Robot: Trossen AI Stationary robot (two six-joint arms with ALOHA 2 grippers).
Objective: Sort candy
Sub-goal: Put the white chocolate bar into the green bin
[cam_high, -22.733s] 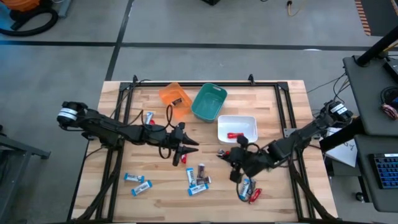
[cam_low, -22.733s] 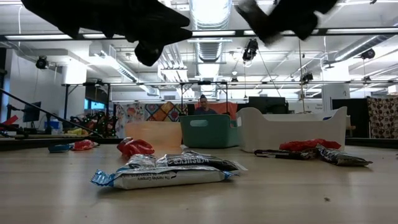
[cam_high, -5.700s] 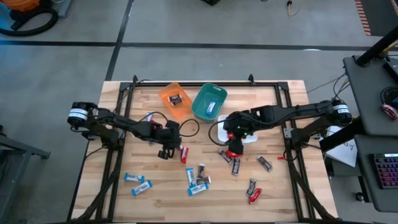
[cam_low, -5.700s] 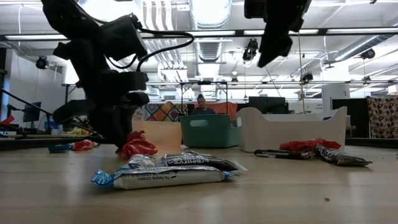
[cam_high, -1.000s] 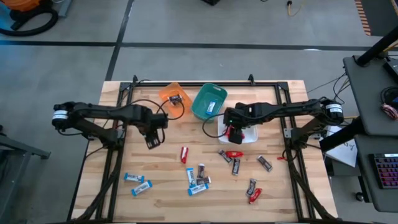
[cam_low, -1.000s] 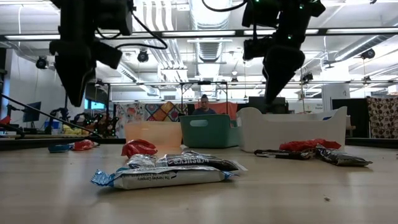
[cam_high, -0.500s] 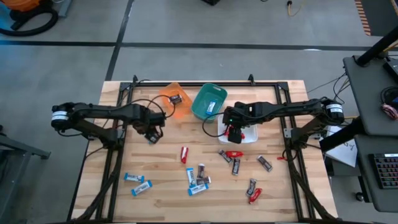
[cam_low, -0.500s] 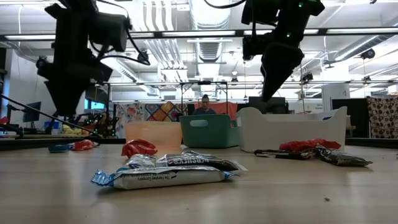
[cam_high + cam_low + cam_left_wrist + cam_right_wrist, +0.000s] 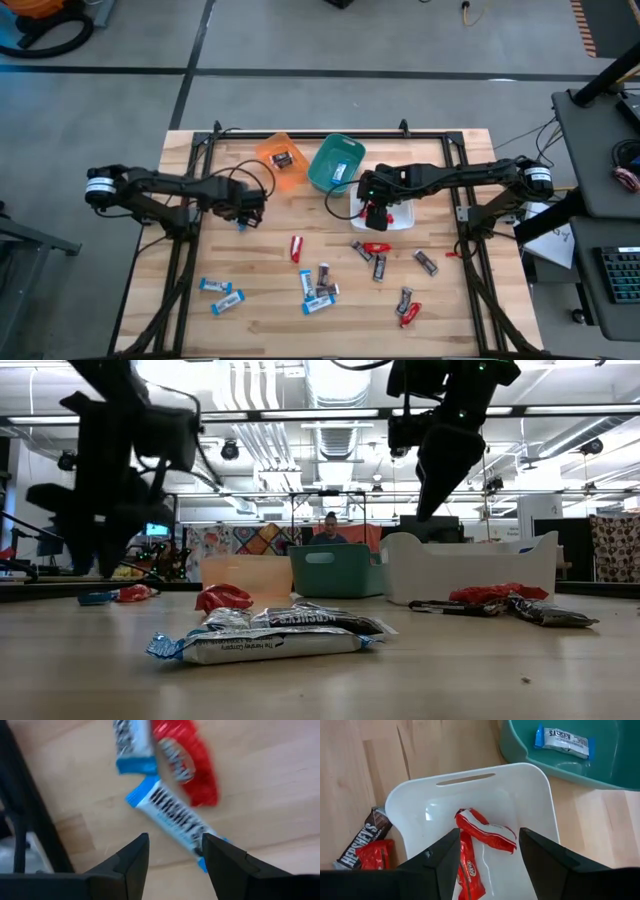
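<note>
Hovering over the left part of the wooden surface (image 9: 200, 260), the left gripper (image 9: 172, 851) has its fingers spread apart and empty, and the coming move turns on what lies just beyond them. In the left wrist view a light blue-and-white candy bar (image 9: 175, 820) lies flat on the wood with its long axis slanting across the gap between the fingers, its near end close to one fingertip. A red candy (image 9: 187, 762) lies just past it, touching or overlapping it, and a second blue-and-white bar (image 9: 132, 745) sits beside the red one — a tight cluster, so I judge that a clean grasp needs the fingers turned to straddle the near bar across its short side without catching the red wrapper.

The right gripper (image 9: 487, 855) hangs over the white bin (image 9: 540, 827), fingers open with nothing between them; red candies (image 9: 482, 832) lie in the bin directly ahead. The teal bin (image 9: 335, 163) holds a blue-and-white bar and the orange bin (image 9: 281, 160) two dark ones. The rest of the candy is scattered over the near half of the surface — including a red bar (image 9: 296, 248) at mid-surface and a mixed clump (image 9: 320, 285) — and the left arm is clearly the nearer one to the cluster by its fingers.
</note>
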